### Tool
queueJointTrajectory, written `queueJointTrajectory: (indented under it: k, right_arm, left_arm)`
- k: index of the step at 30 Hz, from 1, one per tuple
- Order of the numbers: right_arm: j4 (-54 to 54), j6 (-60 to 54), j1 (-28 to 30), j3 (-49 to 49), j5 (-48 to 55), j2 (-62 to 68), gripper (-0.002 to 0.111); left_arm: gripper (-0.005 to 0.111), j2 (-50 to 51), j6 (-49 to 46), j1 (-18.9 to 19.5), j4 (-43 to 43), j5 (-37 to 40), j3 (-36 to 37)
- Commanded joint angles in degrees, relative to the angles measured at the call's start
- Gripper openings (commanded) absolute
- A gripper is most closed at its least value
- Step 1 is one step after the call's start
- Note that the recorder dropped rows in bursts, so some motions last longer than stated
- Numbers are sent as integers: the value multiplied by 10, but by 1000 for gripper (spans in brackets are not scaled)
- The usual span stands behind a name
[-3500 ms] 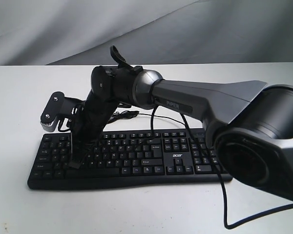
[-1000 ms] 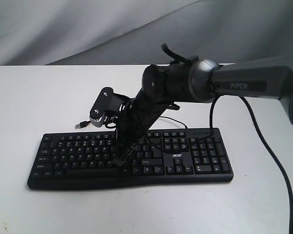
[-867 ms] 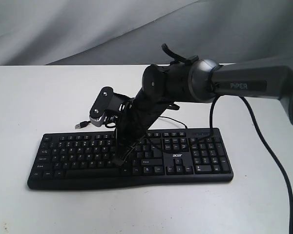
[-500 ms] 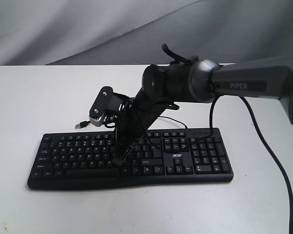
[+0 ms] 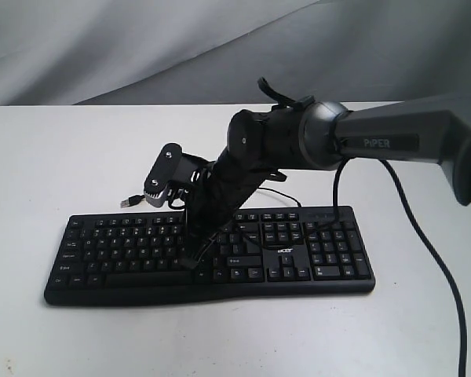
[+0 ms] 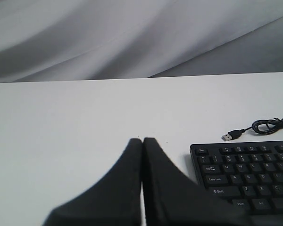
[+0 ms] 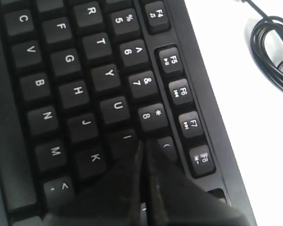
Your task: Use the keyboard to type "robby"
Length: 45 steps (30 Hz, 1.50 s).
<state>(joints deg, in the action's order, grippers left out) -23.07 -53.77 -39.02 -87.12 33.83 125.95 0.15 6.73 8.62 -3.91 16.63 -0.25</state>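
Observation:
The black keyboard (image 5: 125, 251) lies along the front of the white table. My right gripper (image 5: 190, 261) reaches across from the right and points down at the middle of the letter keys. In the right wrist view the keyboard (image 7: 75, 61) fills most of the frame, and the right gripper (image 7: 144, 141) is shut and empty, its tips over the I, 8 and 9 keys. Whether the tips touch a key is not clear. My left gripper (image 6: 142, 140) is shut and empty above bare table, beside the keyboard's (image 6: 254, 179) Esc and Tab end. It does not show in the exterior view.
The keyboard's thin black cable (image 6: 271, 125) coils behind it and ends in a loose USB plug (image 5: 128, 202) on the table. The right arm's own black cable (image 5: 447, 275) hangs at the right. A grey cloth (image 5: 141, 39) closes off the back.
Since 3.5 s ago the right arm has swung right, carrying its gripper from the keyboard's left letter keys to the middle. Over the last second it has barely shifted.

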Motion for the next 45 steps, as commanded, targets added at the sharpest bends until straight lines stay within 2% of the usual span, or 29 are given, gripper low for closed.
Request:
queueJointTrajectory:
  k: [1,6,13,27,45]
  right_arm:
    - [0,-2,3,-1,11,-15,0]
    - [-16,-5,-3,-3,10,-27,0]
    - [-131,-82,-5,-3,14,-27,0]
    - [-134,-86,-56,-3,-5,-24,0]
    - [-150,-87,-62,-3,-30,4,0]
  left_arm:
    - [1,-1,2,1,5,-3,2]
    - [1,-1,2,1,5,-3,2]
    - [1,-1,2,1,5,-3,2]
    - [1,-1,2,1,5,-3,2]
    - [1,-1,2,1,5,-3,2]
